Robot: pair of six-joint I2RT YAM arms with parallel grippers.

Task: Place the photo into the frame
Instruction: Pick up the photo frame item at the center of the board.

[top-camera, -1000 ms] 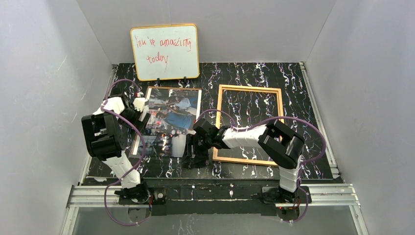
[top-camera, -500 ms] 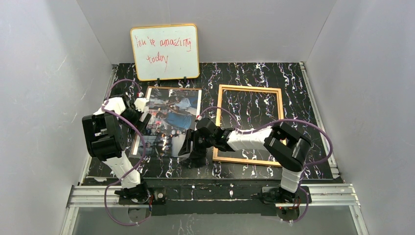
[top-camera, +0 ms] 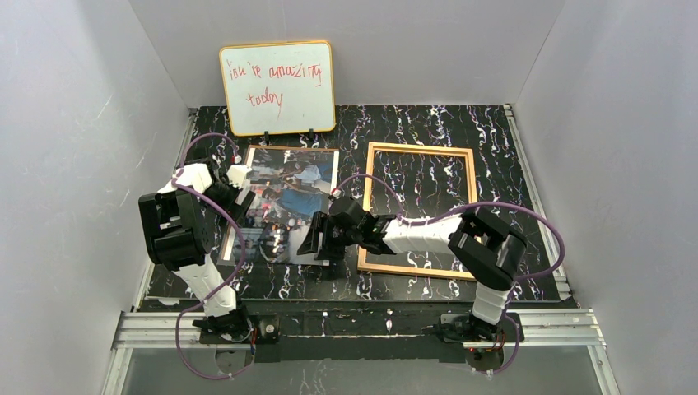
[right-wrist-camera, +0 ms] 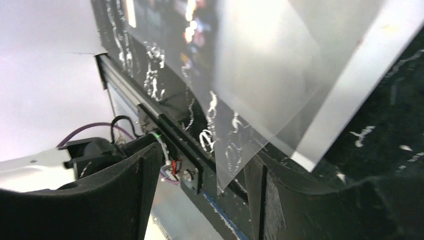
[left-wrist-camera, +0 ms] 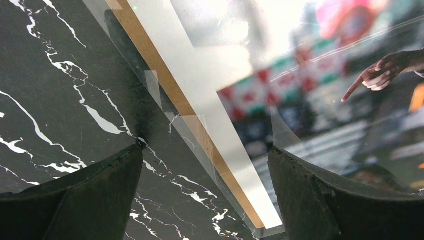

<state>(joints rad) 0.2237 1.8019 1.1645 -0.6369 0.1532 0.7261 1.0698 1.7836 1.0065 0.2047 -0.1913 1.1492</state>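
Top external: right fingers (top-camera: 316, 241) slid left to the photo (top-camera: 295, 185); right wrist alone shows them apart astride a clear pane (right-wrist-camera: 260, 80); left fingers (top-camera: 239, 197) gape, empty.

Black table top (top-camera: 494, 132) with white marble veining, enclosed by plain pale grey walls: back wall (top-camera: 428, 49), left wall (top-camera: 74, 148), right wall (top-camera: 617, 148). A yellow-rimmed whiteboard (top-camera: 277, 88) with red handwriting stands upright at the far edge, against the back wall. An aluminium rail (top-camera: 370, 322) runs along the near edge. Lighting is even.
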